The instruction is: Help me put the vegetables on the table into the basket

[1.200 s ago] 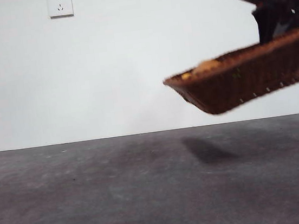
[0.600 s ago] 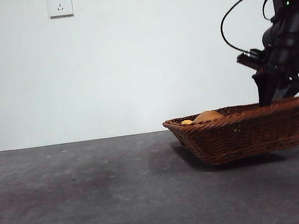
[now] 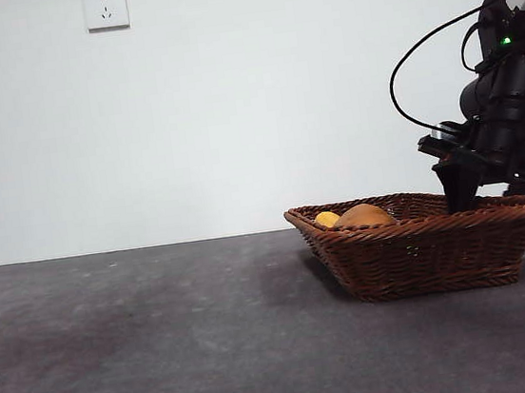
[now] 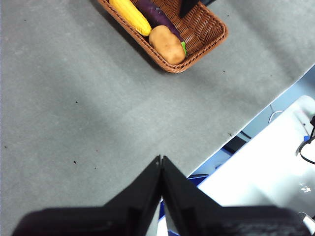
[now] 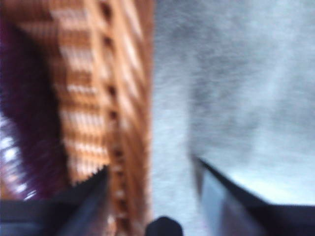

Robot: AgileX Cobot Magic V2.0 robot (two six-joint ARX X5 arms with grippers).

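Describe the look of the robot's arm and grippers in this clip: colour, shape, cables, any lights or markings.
The arm in the front view is matt black and blocky, with a small green light near its top and a thin black cable looping out from it. The right gripper has flat, dark, blade-like jaws. The left gripper shows two black wedge-shaped jaws tapering to narrow tips. No printed markings are visible.

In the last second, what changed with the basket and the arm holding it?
The basket came down from mid-air, levelled out and now sits flat on the table. The right gripper came down with it and is at its far rim, fingers now apart astride the rim. The corn, eggplant and potato stayed inside. The left gripper waits shut.
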